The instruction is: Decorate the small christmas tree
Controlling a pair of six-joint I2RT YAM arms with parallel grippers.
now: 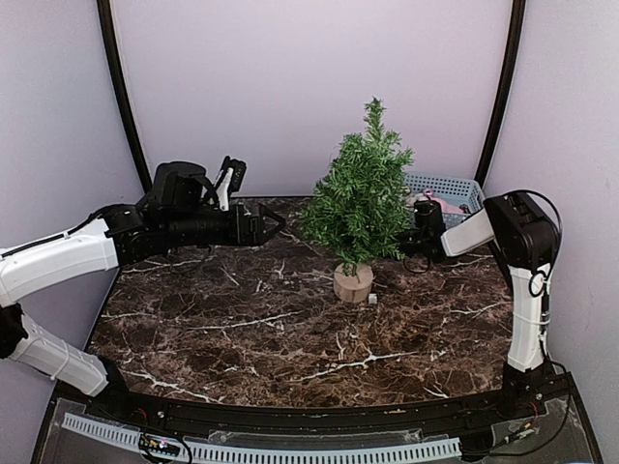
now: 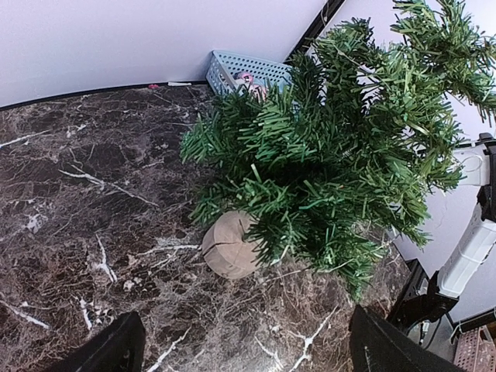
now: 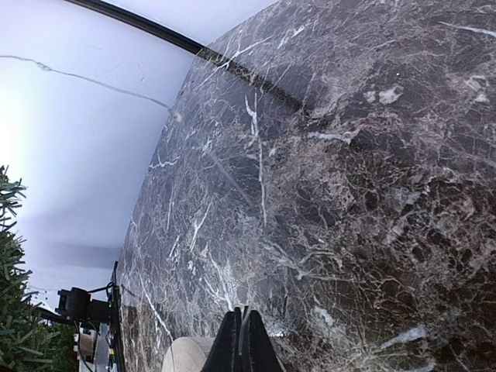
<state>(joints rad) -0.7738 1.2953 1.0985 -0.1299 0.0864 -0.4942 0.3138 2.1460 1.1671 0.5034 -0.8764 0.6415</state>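
Top external view: the small christmas tree (image 1: 363,203) stands upright on the worktop (image 1: 242,329), just right of centre. It lies at 9 o'clock from the right claw (image 1: 413,241), pinched together just beside its branches, and at 3 o'clock from the farther, wide-spread left claw (image 1: 274,224).

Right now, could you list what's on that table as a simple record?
table: dark marble top
tree: small, green, upright on wooden base, mid-table, no ornaments visible
basket: blue, back right corner, pink item inside
left tool: open, pointing at tree from the left
right tool: shut, close to tree's right side
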